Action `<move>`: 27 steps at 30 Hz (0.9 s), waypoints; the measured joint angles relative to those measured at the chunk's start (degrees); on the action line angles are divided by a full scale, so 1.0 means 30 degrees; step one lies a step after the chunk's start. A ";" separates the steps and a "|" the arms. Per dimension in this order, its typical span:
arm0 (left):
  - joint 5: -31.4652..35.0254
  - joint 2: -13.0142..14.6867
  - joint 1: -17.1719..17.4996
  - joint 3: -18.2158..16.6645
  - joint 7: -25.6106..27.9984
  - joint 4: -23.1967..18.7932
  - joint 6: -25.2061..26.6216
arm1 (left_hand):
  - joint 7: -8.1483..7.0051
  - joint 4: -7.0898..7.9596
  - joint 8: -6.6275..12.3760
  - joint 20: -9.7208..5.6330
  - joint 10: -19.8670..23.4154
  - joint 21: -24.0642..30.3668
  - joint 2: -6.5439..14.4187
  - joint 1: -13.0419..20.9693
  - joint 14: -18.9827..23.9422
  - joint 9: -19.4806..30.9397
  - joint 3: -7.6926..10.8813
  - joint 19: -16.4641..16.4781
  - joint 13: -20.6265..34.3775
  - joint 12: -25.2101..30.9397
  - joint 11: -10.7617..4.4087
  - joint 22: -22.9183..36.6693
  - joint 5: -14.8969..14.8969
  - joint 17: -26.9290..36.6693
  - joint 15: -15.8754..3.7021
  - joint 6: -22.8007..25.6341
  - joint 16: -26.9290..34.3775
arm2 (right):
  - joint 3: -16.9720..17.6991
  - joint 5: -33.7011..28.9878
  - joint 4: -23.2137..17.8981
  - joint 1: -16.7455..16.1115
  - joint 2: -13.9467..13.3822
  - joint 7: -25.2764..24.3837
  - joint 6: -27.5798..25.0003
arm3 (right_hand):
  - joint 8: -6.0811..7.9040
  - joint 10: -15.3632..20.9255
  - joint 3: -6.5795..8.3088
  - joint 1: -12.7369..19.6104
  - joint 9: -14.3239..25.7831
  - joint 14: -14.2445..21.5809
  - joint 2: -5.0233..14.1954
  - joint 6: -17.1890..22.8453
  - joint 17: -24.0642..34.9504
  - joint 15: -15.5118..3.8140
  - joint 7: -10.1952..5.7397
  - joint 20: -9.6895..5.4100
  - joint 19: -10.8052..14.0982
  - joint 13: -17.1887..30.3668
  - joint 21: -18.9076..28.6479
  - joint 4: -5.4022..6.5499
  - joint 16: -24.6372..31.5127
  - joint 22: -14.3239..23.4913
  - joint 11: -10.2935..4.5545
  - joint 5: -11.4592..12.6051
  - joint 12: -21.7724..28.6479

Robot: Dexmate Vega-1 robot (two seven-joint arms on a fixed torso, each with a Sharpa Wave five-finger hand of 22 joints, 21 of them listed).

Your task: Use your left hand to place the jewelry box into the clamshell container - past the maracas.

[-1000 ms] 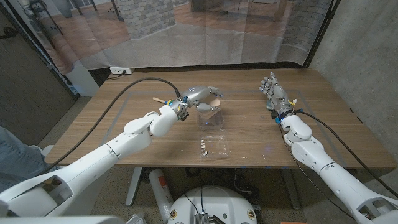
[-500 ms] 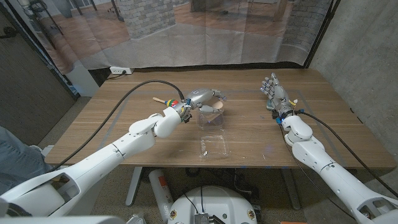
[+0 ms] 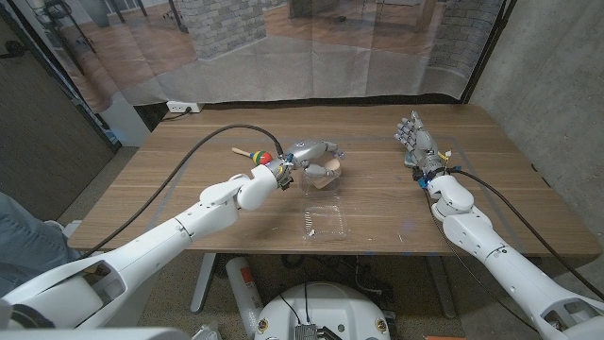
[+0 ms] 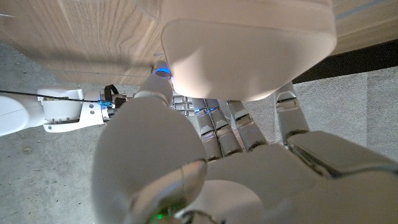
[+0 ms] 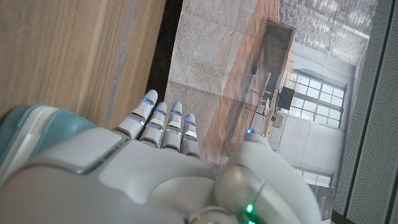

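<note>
My left hand (image 3: 314, 151) reaches over the table's middle, its fingers curled down around a small tan jewelry box (image 3: 327, 174). The box hangs low over the rear half of the clear clamshell container (image 3: 326, 219), which lies open on the wood. The maracas (image 3: 253, 153), with a wooden handle and a coloured ball, lie just behind my left wrist. In the left wrist view my left hand (image 4: 217, 155) shows its curled fingers from behind, and the box is in plain view. My right hand (image 3: 415, 139) stands upright at the far right, fingers straight and holding nothing; its fingers (image 5: 163, 127) look the same in the right wrist view.
The wooden table (image 3: 189, 203) has bare wood on the left and front. A black cable (image 3: 203, 144) runs along my left arm. A person's leg (image 3: 19, 236) shows at the left edge. A translucent curtain hangs behind the table.
My left hand has moved slightly down with the jewelry box, over the clamshell. The right hand has not moved.
</note>
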 measured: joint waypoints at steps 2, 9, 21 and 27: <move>-0.0011 -0.0048 -0.0042 0.0103 -0.0024 0.0090 0.0007 | -0.0077 0.0000 0.0000 -0.0019 -0.0008 0.0005 0.0000 0.0000 -0.0015 0.0000 0.0000 -0.0086 0.0000 -0.0073 -0.0007 -0.0001 0.0000 0.0000 -0.0012 -0.0077 -0.0026 | 0.0000 0.0011 0.0000 0.0000 -0.0006 0.0001 -0.0027 | 0.0000 0.0000 0.0000 0.0005 0.0000 0.0000 0.0005 0.0000 0.0000 0.0000 0.0000 0.0000 -0.0001 -0.0001 0.0000 0.0000 0.0000 0.0000 0.0000 0.0000 0.0000; -0.0017 -0.0048 -0.0059 0.0239 -0.0155 0.0096 0.0130 | -0.0292 0.0169 0.0000 -0.0064 -0.0324 0.0001 0.0209 0.0210 -0.0689 -0.0091 -0.0171 -0.1273 0.0087 -0.0422 -0.0174 0.0000 -0.0002 -0.0080 0.0032 -0.0294 -0.0416 | 0.0000 0.0035 0.0000 -0.0030 -0.0042 0.0020 -0.0052 | 0.0000 -0.0001 -0.0081 0.0127 0.0000 -0.0001 0.0127 0.0000 0.0000 0.0000 0.0000 -0.0106 0.0105 0.0000 0.0001 -0.0081 0.0000 -0.0001 0.0000 0.0000 0.0000; 0.0202 0.0234 0.0088 0.0297 -0.0500 -0.0468 0.0646 | -0.1118 0.1160 -0.0966 0.0773 -0.3054 -0.1288 0.2043 0.0152 -0.3978 -0.0267 -0.1166 -0.4907 0.0064 -0.2250 0.0438 -0.0088 -0.0006 -0.0739 0.0513 -0.2791 -0.1391 | 0.0031 0.0079 -0.0161 -0.0255 -0.0178 0.0042 -0.0121 | 0.0000 -0.0001 -0.0081 -0.0027 0.0000 0.0108 0.0281 0.0079 0.0000 -0.0107 -0.0079 -0.0104 0.0102 -0.0001 -0.0073 -0.0081 0.0000 0.0000 -0.0001 0.0000 0.0000; 0.0145 0.0378 0.0100 0.0297 -0.1038 -0.0656 0.0758 | -0.0869 0.1693 -0.1344 0.1146 -0.3677 -0.1572 0.1601 -0.1258 -0.4725 -0.0357 -0.1537 -0.5564 0.0030 -0.2657 0.0788 -0.0087 0.0005 -0.0850 0.0842 -0.3583 -0.1391 | 0.0064 0.0087 -0.0338 -0.0400 -0.0294 0.0022 -0.0165 | 0.0000 -0.0001 -0.0080 -0.0027 -0.0001 0.0107 0.0281 0.0108 0.0001 -0.0105 -0.0108 -0.0104 0.0101 0.0000 -0.0073 -0.0081 0.0000 0.0000 -0.0001 0.0000 0.0000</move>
